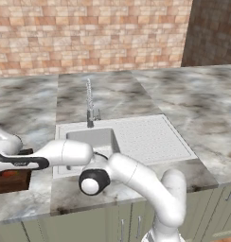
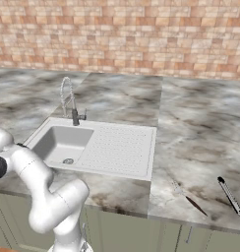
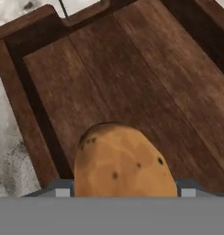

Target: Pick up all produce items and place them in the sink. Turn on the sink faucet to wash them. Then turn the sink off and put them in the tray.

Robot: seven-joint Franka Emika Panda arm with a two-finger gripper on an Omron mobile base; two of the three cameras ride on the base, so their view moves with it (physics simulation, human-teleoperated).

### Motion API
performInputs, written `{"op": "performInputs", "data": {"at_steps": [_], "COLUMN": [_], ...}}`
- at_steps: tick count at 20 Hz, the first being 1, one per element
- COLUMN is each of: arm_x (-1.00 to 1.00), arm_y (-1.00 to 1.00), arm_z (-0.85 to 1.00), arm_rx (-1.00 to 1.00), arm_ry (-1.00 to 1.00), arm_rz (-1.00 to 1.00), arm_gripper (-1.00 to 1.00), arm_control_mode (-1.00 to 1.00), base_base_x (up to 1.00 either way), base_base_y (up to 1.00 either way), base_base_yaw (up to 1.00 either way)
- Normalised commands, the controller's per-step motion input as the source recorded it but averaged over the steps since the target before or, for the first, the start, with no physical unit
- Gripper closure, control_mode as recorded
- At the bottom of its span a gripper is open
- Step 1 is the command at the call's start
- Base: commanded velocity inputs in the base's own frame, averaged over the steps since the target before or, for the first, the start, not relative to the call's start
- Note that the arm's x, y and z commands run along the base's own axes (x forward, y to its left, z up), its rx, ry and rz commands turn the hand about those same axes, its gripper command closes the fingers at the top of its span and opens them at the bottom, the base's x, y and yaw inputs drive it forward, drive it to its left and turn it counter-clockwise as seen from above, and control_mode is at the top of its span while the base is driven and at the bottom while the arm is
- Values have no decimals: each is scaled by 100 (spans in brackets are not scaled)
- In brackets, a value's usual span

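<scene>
**Brown oval over the wooden tray**

Here we are in the hand view, and a brown, speckled oval produce item (image 3: 125, 163) sits at the bottom centre of the frame, right up against the camera, between the two grey tips of the fingers (image 3: 60, 189) that peek out on either side of it. The fingers look closed onto it, one tip at each flank, though the contact itself hides behind the oval. Beneath it spreads the dark brown wooden rectangular tray (image 3: 36, 133), its planked floor running from the centre to the upper right and its low wall down the left side.

Over in the left base view, the white arm reaches to the far left edge of the frame, where a corner of that tray (image 1: 13, 183) rests on the marbled grey tabletop (image 1: 193, 99). Something rounded and red (image 1: 10, 173) shows inside it, too small to name with certainty.

At centre frame lies the white rectangular sink (image 1: 136, 142) with its square basin and dotted draining board, the slim chrome faucet (image 1: 89, 106) standing at its back edge. In the right base view the basin (image 2: 60, 142) shows just its round drain. At that view's lower right, a dark slim utensil (image 2: 230, 197) lies on the tabletop.
</scene>
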Motion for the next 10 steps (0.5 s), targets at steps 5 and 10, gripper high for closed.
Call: {"op": "performInputs", "data": {"at_steps": [5,10], "arm_x": [0,2], "arm_y": [15,24], "arm_z": [-21,-11], "arm_rx": [-4,-2], "arm_ry": [0,0], "arm_rz": [20,17], "arm_gripper": [100,-100], "arm_control_mode": [-100,-100], "base_base_x": [0,0], "base_base_y": [0,0], "base_base_yaw": [0,0]}}
